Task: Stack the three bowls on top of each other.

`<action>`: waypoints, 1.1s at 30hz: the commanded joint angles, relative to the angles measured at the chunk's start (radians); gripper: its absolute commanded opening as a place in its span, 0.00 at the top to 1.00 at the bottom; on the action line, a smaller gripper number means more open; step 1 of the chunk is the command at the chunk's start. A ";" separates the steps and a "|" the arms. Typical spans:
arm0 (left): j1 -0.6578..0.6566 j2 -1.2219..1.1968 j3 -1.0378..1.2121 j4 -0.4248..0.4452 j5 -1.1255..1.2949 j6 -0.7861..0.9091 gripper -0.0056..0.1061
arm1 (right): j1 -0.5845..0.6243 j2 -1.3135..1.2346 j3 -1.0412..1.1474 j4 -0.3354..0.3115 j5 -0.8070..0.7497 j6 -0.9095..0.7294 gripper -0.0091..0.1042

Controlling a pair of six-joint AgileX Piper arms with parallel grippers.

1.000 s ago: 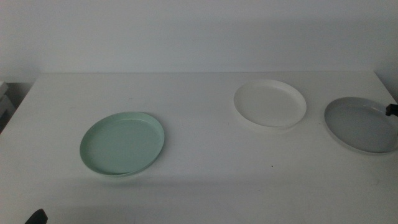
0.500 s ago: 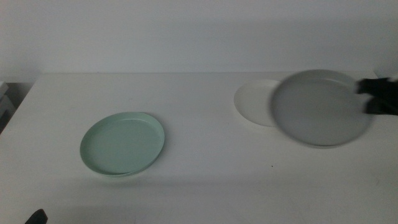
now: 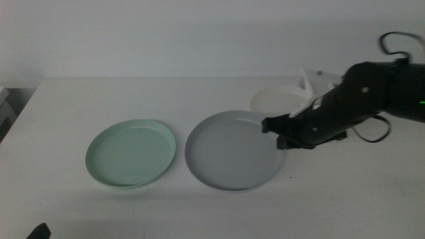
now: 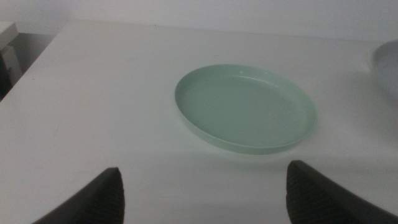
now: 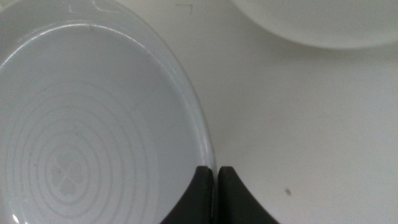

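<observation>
The grey bowl [image 3: 234, 151] hangs near the table's middle, held by its right rim in my right gripper [image 3: 279, 133], which is shut on it. In the right wrist view the jaws pinch the grey bowl's [image 5: 93, 118] rim at my right gripper [image 5: 214, 177]. The mint green bowl [image 3: 131, 153] lies flat on the table just left of the grey one. The white bowl [image 3: 279, 99] sits behind, partly hidden by the right arm. My left gripper [image 4: 202, 186] waits open at the near left, short of the mint green bowl [image 4: 244, 107].
The white table [image 3: 199, 93] ends at a pale wall behind. A dark edge of furniture [image 3: 6, 109] shows off the table's left side. The right arm's cable [image 3: 392, 40] loops above the far right.
My right gripper has lifted the grey bowl from the far right and carried it leftward past the white bowl, to just right of the mint green bowl. The left arm has not moved.
</observation>
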 commanded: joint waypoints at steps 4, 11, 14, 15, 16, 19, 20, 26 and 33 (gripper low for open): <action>-0.001 -0.014 0.006 -0.012 -0.078 -0.010 0.22 | 0.006 0.065 -0.082 0.000 -0.053 0.002 0.92; -0.001 -0.014 0.006 -0.012 -0.078 -0.010 0.22 | 0.005 0.153 -0.085 -0.014 -0.061 -0.006 0.92; -0.001 -0.014 0.006 -0.012 -0.078 -0.010 0.22 | 0.005 0.162 -0.083 -0.027 -0.062 -0.006 0.92; -0.001 -0.014 0.006 -0.012 -0.078 -0.010 0.22 | 0.005 0.162 -0.083 -0.031 -0.062 -0.006 0.92; -0.001 -0.014 0.006 -0.012 -0.078 -0.010 0.22 | 0.005 0.162 -0.083 -0.036 -0.062 -0.006 0.92; -0.001 -0.014 0.006 -0.012 -0.078 -0.010 0.22 | 0.005 0.162 -0.083 -0.042 -0.061 -0.006 0.90; -0.001 -0.014 0.006 -0.012 -0.078 -0.010 0.22 | 0.005 0.162 -0.083 -0.042 -0.062 -0.004 0.89; -0.001 -0.014 0.006 -0.012 -0.078 -0.010 0.22 | 0.004 0.153 -0.083 -0.037 -0.066 -0.003 0.64; -0.001 -0.014 0.006 -0.012 -0.078 -0.010 0.22 | -0.023 0.020 -0.121 -0.054 -0.017 -0.005 0.35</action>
